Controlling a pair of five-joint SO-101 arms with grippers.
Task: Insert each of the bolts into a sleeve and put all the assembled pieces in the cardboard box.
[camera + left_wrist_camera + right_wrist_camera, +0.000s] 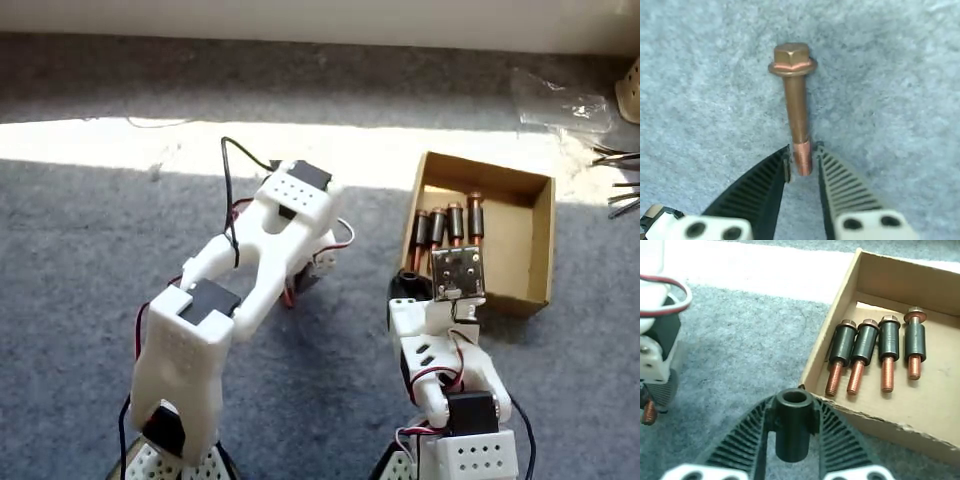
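Note:
My left gripper [802,160] is slightly open around the threaded end of a copper bolt [795,95]. The bolt's hex head points away from the gripper, over the grey carpet. My right gripper [793,412] is shut on a black sleeve [792,427], held upright with its bore facing up, just outside the near corner of the cardboard box [935,295]. Several assembled bolt-and-sleeve pieces [865,345] lie side by side in the box. In the high view the left gripper [305,275] is left of the right gripper [410,285], and the box [520,235] lies to the right of both.
The floor is grey carpet with a bright sunlit strip along the far side. A clear plastic bag [562,100] and some dark tools [615,185] lie at the far right, beyond the box.

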